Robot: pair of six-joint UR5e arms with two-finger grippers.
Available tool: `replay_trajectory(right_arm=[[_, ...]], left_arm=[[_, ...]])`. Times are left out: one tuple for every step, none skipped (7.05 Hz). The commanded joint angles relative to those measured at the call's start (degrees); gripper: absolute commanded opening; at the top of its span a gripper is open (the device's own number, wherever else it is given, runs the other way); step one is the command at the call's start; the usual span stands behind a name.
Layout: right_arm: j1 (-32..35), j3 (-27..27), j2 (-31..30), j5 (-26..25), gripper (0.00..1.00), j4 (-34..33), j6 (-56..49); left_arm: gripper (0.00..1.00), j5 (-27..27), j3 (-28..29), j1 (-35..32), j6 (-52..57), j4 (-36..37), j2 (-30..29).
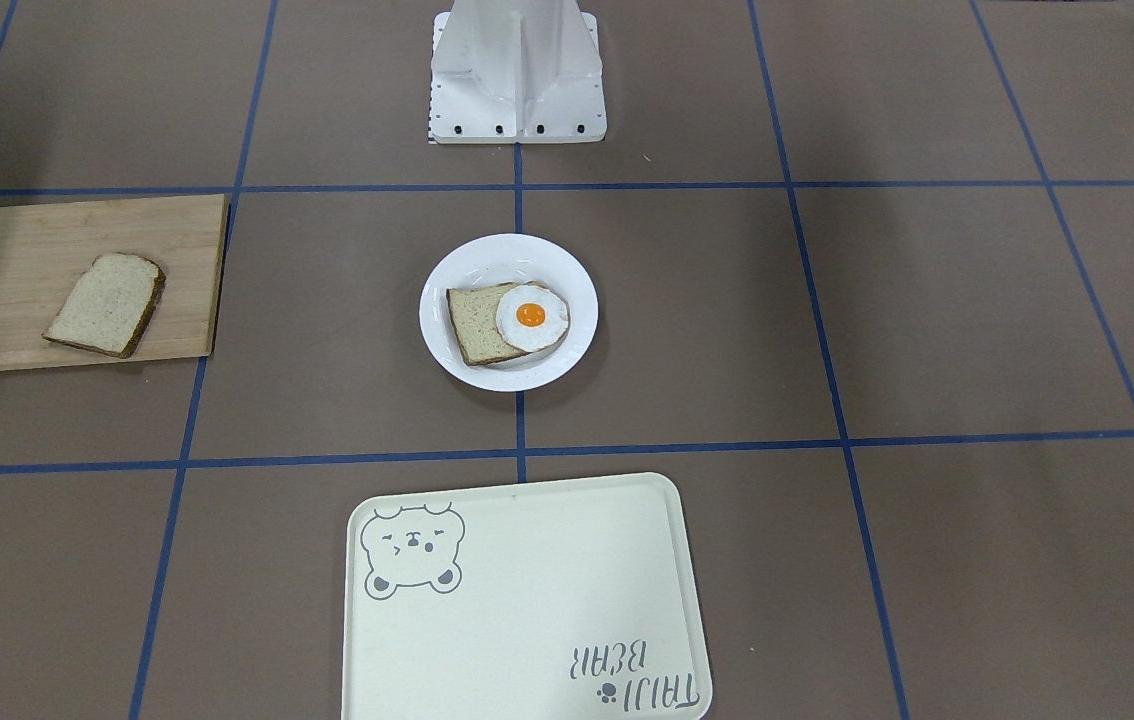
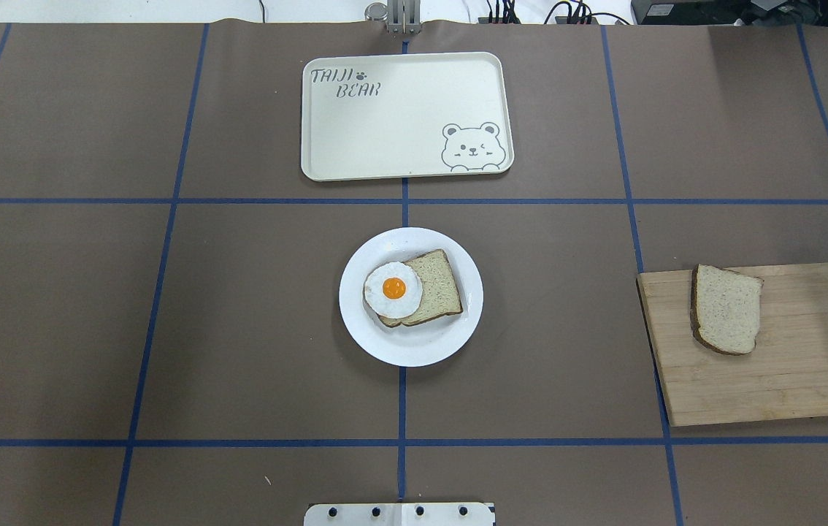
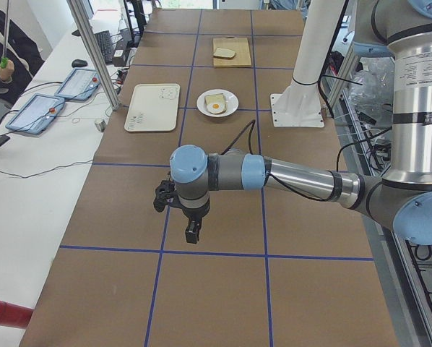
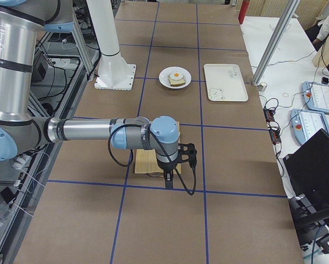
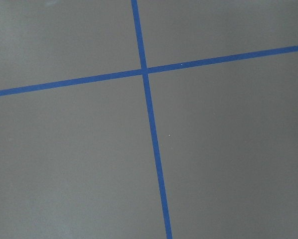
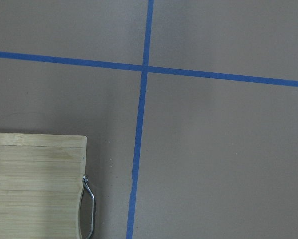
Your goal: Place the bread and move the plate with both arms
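The bread (image 1: pixel 105 305) lies flat on a wooden cutting board (image 1: pixel 27 260), on the right side in the overhead view (image 2: pixel 726 308). The white plate (image 2: pixel 414 351) sits at the table's centre and holds a second slice (image 2: pixel 436 288) with a fried egg (image 2: pixel 393 289) on it. My left gripper (image 3: pixel 192 235) shows only in the exterior left view, hovering over bare table far from the plate. My right gripper (image 4: pixel 168 181) shows only in the exterior right view, above the board's near edge. I cannot tell whether either is open or shut.
A cream tray with a bear drawing (image 2: pixel 399 117) lies beyond the plate. The white robot base (image 1: pixel 517 80) stands on the plate's other side. The board's metal handle (image 6: pixel 89 206) shows in the right wrist view. Tablets and cables lie on a side table (image 3: pixel 53 108).
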Motion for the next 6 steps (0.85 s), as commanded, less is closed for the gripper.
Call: replay_trajectory(right_arm=[[-0.52, 0.07, -0.17, -0.01, 1.00, 0.03, -0.17], [-0.61, 0.25, 0.27, 0.08, 1.00, 0.12, 0.26], [-0.70, 0.86, 0.44, 0.51, 1.00, 0.65, 0.09], [-0.79, 3.30, 0.10, 1.22, 1.00, 2.04, 0.00], [-0.87, 3.15, -0.08, 6.96, 1.00, 7.10, 0.87], [-1.22, 2.45, 0.44, 12.94, 1.00, 9.85, 3.41]], left_arm=[[0.98, 0.05, -0.65, 0.00, -0.04, 0.01, 0.04], [0.98, 0.31, -1.35, 0.00, 0.05, 0.01, 0.04], [0.98, 0.49, -2.22, 0.00, -0.04, 0.01, -0.31], [0.98, 0.58, -2.58, 0.00, -0.39, 0.09, -2.84], [0.98, 0.32, -2.50, 0.00, -0.39, -0.52, -4.34], [0.98, 0.05, -1.71, 0.00, -0.30, -5.48, -5.92]])
